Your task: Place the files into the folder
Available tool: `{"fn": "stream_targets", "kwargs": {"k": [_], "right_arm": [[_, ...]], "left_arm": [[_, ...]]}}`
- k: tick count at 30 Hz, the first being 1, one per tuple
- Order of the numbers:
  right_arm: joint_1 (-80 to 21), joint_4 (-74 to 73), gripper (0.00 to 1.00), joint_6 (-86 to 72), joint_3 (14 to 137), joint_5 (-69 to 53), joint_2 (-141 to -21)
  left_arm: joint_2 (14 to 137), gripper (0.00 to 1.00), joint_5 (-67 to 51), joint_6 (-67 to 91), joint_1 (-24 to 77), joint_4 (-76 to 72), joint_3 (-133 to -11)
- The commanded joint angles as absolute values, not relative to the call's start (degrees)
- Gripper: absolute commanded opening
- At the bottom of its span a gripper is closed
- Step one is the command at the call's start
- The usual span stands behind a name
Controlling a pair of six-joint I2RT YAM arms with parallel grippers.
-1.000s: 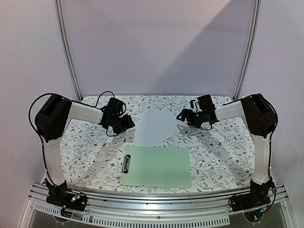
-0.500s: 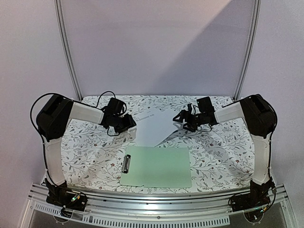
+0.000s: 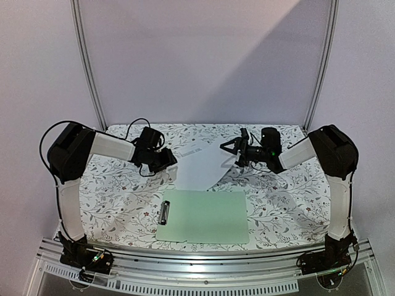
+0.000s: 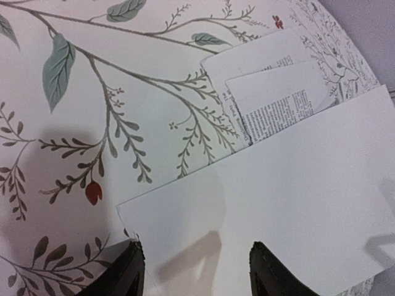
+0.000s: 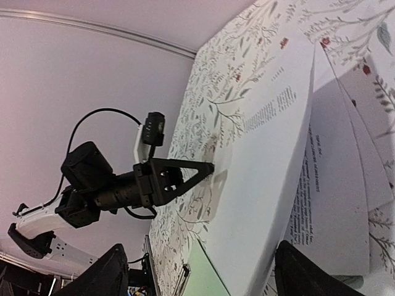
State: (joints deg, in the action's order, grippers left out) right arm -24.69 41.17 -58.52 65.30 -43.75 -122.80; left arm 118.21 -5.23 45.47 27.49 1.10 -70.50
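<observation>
Lying at the far middle of the table, the files sit between both arms, behind the flat folder with its clip on the left. Only the left wrist view shows the left gripper spread wide over the blank top sheet. The right wrist view shows the right gripper also spread, with that sheet's edge raised off the printed sheets.

**A pale, quiet corner**

A plain lilac back wall stands ahead, with a broad diagonal shadow darkening its right side. Against it rise a slim metal left upright and a right upright. The tablecloth is white with grey leafy sprigs. An aluminium rail edges the near side.
</observation>
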Motion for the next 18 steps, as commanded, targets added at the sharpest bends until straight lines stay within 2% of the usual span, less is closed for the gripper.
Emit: {"fn": "stream_targets", "kwargs": {"k": [1, 6, 12, 15, 18], "right_arm": [[-24.8, 53.0, 0.78, -64.9, 66.2, -45.5, -126.2], [-24.8, 48.9, 0.67, -63.9, 66.4, -44.5, -126.2], [-24.8, 34.3, 0.52, -55.7, 65.8, -38.3, -122.6], [-24.7, 28.5, 0.36, -51.9, 66.0, -35.1, -121.0], [-24.7, 25.5, 0.16, -49.8, 66.3, -33.0, -120.4]], "left_arm": [[121.4, 0.59, -5.4, 45.5, 27.8, 6.9, -69.5], [121.0, 0.59, -5.3, 45.5, 27.9, 7.2, -69.8], [120.7, 0.59, -5.2, 45.3, 27.9, 7.6, -70.0], [120.5, 0.59, -5.1, 45.2, 27.9, 7.6, -70.0], [120.7, 0.59, -5.0, 45.3, 28.0, 7.6, -70.1]]}}
